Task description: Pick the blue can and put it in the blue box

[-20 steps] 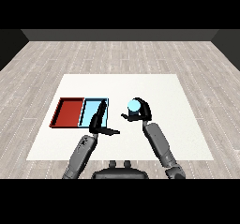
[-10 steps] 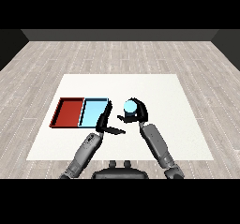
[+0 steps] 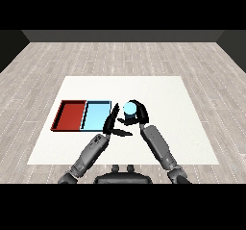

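left black hand (image 3: 112, 123) flat-fingered, open, just beside the tray edge | right black hand (image 3: 138, 114) curled round small light-blue cylindrical can (image 3: 129, 108), carrying it | shifted left since a second ago, closer to shallow light blue tray (image 3: 96, 116) | can just right of that tray, not in it | red tray (image 3: 70, 115) further left
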